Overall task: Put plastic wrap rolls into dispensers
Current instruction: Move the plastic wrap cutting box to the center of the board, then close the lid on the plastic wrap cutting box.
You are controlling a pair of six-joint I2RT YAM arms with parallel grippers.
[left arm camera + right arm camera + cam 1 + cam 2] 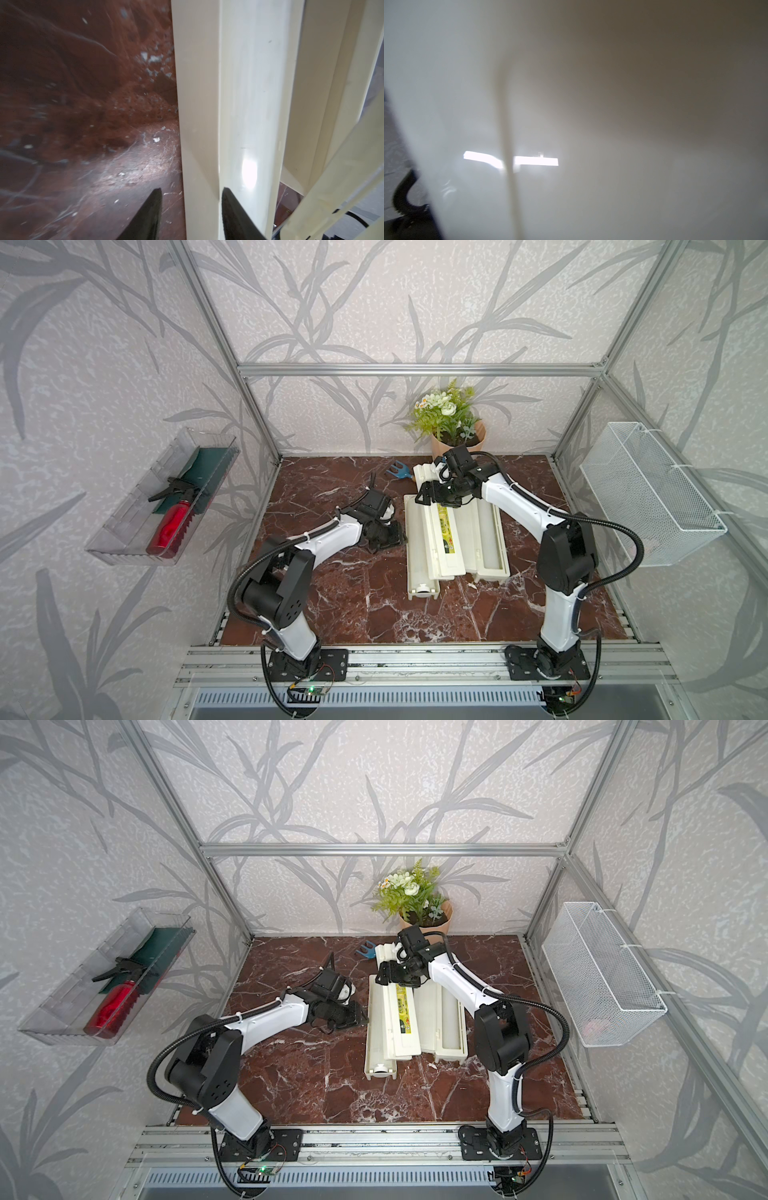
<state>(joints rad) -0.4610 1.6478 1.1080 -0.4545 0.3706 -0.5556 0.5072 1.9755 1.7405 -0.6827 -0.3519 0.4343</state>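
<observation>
My left gripper (192, 207) — jaws parted, holding nothing — straddles the left dispenser's (415, 564) wall; its roll (249, 104) lies inside. My right gripper (424, 497) sits at the labelled lid (437, 547); whether its jaws are spread I cannot tell. The right dispenser (505, 547) looks loaded too — closing remains.

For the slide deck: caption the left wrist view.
Left gripper, jaws apart, straddles a side wall of the cream dispenser over the red marble tabletop.

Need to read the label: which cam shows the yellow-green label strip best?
The top views: in both, the label lies face up and fairly sharp. Left wrist shows only cream dispenser walls, no label; right wrist is a white blur.
</observation>
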